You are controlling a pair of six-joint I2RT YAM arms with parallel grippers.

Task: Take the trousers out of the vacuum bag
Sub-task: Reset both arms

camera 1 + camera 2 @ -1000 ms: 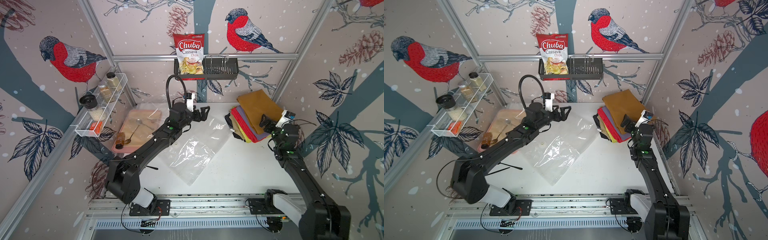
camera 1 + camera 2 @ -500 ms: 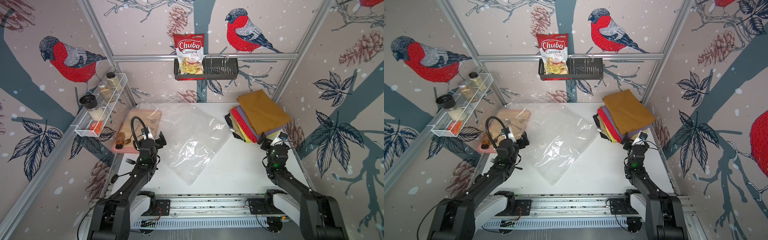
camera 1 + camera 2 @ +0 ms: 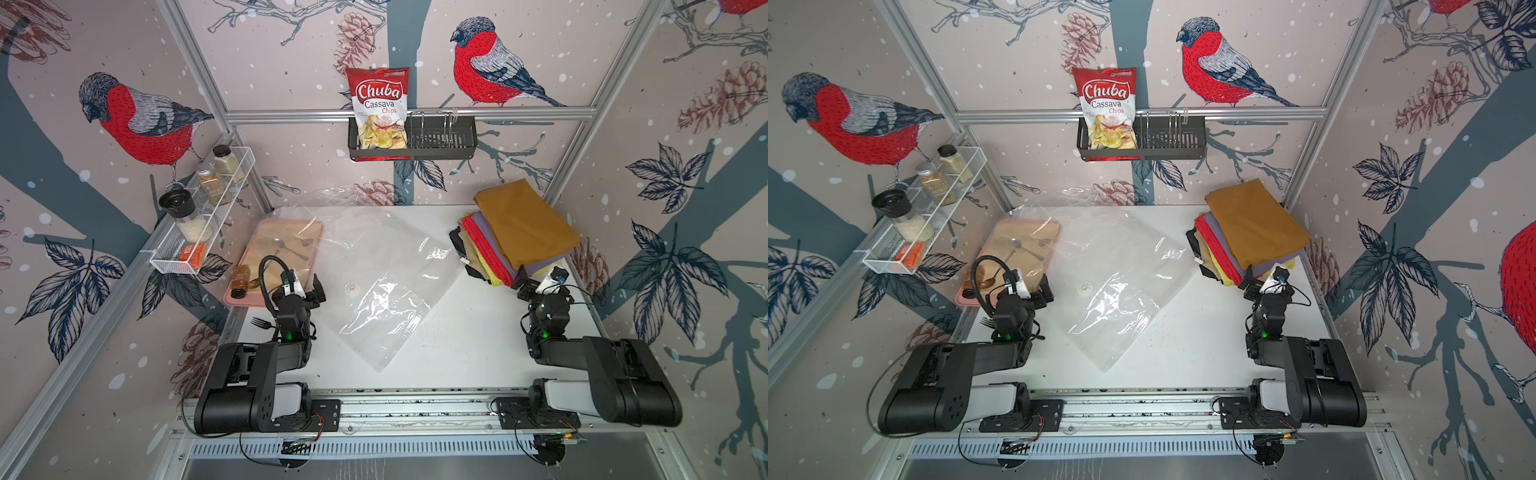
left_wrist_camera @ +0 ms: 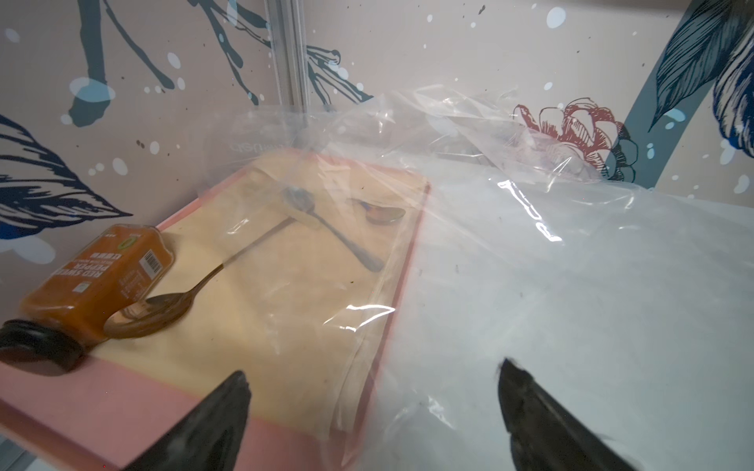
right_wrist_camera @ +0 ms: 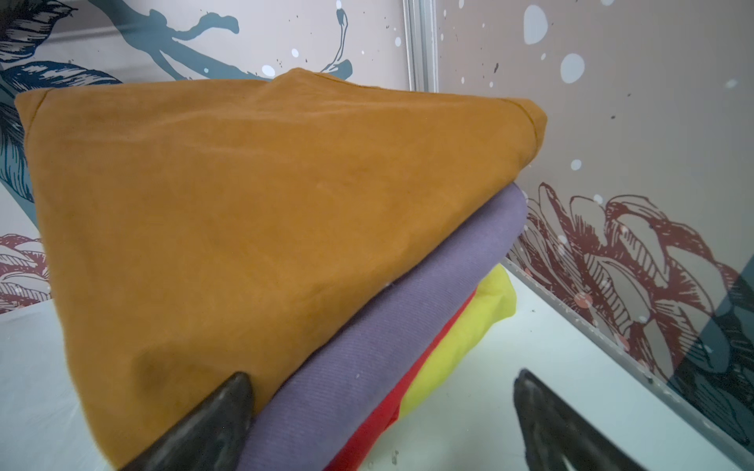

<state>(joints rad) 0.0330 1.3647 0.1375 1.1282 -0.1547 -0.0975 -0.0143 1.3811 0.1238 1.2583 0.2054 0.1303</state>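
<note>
The vacuum bag (image 3: 374, 266) (image 3: 1113, 266) lies flat and empty across the middle of the white table, its round white valve (image 3: 351, 287) facing up. One corner drapes over the pink tray (image 4: 102, 403). The trousers (image 3: 523, 224) (image 3: 1254, 220) sit stacked in the back right corner, mustard-brown on top, with purple, red, yellow, tan and black edges below. My left gripper (image 3: 302, 286) (image 4: 372, 367) is open and holds nothing, at the bag's left edge by the tray. Just in front of the stack (image 5: 245, 204), my right gripper (image 3: 536, 282) (image 5: 382, 373) is open and holds nothing.
The pink tray (image 3: 232, 297) at the left holds a beige mat, spoons and an orange spice bottle (image 4: 98, 277). A fork (image 3: 259, 322) lies on the table near my left arm. A wire shelf (image 3: 195, 232) with jars hangs on the left wall. A black basket (image 3: 440, 141) with a chips packet is on the back wall.
My left arm has drawn back from the far part of the table to the front, my right gripper has come down by the stack, and both arms have folded low near their bases. The bag and the stack have stayed put.
</note>
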